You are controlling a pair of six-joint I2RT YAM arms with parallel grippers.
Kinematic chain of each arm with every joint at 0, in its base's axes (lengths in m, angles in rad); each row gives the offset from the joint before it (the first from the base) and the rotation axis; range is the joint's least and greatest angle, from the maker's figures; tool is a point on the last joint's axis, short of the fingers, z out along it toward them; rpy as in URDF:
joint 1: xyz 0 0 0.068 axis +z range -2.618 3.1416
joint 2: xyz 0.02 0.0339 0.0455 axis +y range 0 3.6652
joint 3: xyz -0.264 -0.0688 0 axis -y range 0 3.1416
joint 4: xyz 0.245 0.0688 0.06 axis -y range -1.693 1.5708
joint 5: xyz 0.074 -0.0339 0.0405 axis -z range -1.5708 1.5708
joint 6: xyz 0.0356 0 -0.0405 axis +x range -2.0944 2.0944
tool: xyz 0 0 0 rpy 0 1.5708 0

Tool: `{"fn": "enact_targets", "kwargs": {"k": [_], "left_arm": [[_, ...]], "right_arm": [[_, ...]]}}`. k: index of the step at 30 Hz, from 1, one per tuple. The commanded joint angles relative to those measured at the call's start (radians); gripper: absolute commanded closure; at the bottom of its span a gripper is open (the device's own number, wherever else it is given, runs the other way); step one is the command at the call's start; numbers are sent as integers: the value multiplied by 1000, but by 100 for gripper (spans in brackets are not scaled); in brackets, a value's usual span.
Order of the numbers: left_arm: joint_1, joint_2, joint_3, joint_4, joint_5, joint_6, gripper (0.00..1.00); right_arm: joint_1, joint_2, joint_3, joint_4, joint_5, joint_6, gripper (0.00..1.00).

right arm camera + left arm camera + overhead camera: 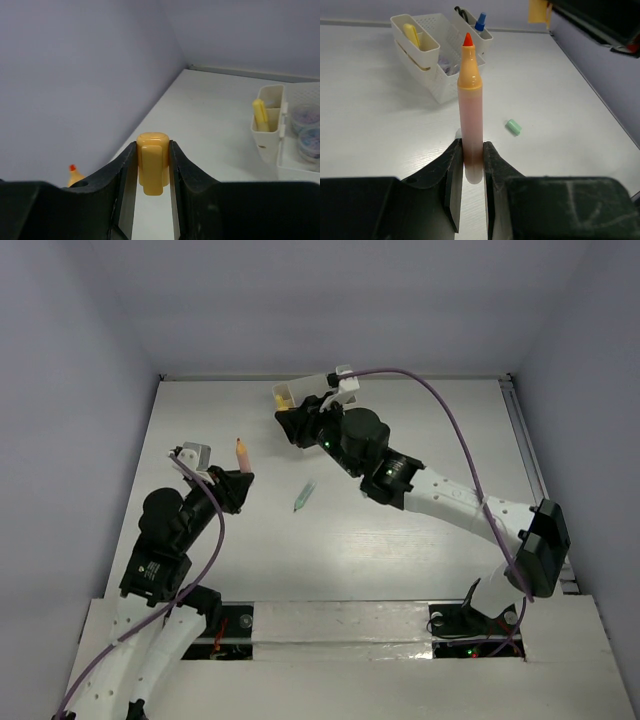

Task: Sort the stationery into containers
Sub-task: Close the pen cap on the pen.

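Note:
My left gripper (472,156) is shut on the lower end of an uncapped orange marker (470,100) with a red tip and holds it upright above the table; it also shows in the top view (241,455). My right gripper (154,170) is shut on the marker's yellow-orange cap (153,162), raised beside the cream-white organizer (427,67). The organizer holds a yellow block (412,34), a blue-capped bottle (480,22) and round purple jars (305,117). A light green marker (304,496) lies on the table between the arms.
The organizer (287,397) stands at the far middle of the table, partly under my right wrist. Grey walls close in the table at the left, right and back. The green marker's end (513,126) lies just right of the held marker.

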State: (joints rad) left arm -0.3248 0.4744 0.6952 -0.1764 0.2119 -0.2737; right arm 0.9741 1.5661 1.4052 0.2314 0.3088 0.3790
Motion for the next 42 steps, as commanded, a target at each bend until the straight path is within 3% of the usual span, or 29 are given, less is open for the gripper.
{"fn": "enact_targets", "kwargs": {"k": [1, 4, 19, 42], "left_arm": [[3, 24, 6, 18, -40, 13, 100], [3, 36, 4, 18, -34, 13, 100], [3, 49, -2, 37, 4, 8, 100], [3, 32, 0, 31, -28, 1, 100]], "right_arm": [[17, 20, 31, 169, -46, 101, 100], [61, 32, 49, 221, -21, 90, 100], [123, 189, 230, 145, -8, 43, 100], [123, 183, 178, 123, -10, 34, 100]]}}
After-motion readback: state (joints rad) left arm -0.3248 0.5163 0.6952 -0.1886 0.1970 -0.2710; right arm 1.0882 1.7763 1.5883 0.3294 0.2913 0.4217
